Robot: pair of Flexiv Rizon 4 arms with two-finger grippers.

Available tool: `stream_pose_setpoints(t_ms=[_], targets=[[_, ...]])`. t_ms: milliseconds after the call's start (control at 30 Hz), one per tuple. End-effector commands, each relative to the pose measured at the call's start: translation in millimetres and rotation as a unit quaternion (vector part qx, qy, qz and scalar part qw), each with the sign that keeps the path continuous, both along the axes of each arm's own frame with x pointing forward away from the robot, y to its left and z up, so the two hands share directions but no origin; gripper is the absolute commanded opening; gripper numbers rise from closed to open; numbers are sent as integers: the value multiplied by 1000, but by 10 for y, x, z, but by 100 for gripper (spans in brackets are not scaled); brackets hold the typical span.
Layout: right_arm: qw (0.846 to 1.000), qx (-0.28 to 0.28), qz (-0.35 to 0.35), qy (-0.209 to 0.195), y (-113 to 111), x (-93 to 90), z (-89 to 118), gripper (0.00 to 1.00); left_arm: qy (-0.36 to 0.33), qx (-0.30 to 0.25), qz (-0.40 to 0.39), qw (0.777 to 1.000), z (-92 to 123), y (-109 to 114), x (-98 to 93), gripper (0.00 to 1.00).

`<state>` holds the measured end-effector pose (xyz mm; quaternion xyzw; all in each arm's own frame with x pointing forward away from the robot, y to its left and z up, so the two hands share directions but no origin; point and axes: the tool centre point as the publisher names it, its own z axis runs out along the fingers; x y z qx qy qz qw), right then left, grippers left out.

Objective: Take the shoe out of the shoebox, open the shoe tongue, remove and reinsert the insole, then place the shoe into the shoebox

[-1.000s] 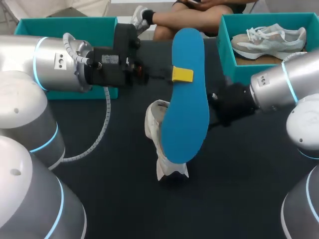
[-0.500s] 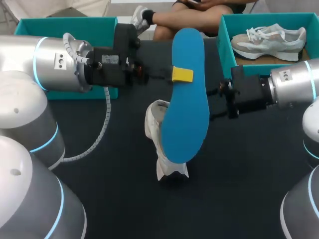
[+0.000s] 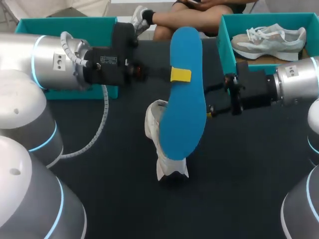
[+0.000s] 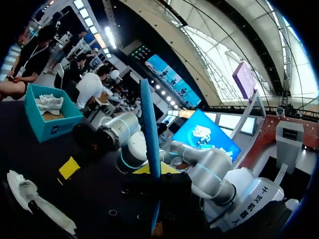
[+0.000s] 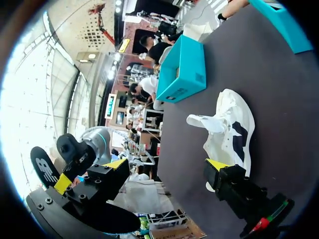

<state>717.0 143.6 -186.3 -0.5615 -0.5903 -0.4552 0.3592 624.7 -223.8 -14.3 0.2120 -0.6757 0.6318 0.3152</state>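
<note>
Left gripper [image 3: 180,74]: fingers pinched on blue insole [image 3: 184,119], held upright over the table [image 3: 239,174].
Right gripper [image 3: 213,102]: fingers spread, nothing held, just beside the insole's edge.
Teal box [image 3: 30,27]: contents hidden.
Shoebox [image 3: 227,47]: one pale sneaker [image 3: 269,39] contained.
White shoe [image 3: 153,124]: laid on the table, partly covered by the insole.

Expo hall, trade-show type: high arched roof [image 4: 214,50], big display screens [image 4: 202,135], visitors [image 4: 92,87] milling round.

Dark table [image 3: 239,189] under white shoe [image 3: 154,124], left teal shoebox [image 3: 65,25], right teal shoebox [image 3: 227,45]
</note>
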Motion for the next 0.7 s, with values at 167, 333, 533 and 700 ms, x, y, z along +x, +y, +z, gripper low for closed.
stream_pose_setpoints(t_ms=[167,333,533,700], targets=[[1000,-1,-1,0,22,1,-5,100,-205,-19,24,978,-40,385,163,0],[1000,-1,-1,0,22,1,-5,100,-322,-11,33,946,-171,466,203,0],[1000,-1,-1,0,22,1,-5,100,-446,15,58,893,-369,494,322,0],[1000,-1,-1,0,22,1,-5,100,-446,15,58,893,-369,494,322,0]])
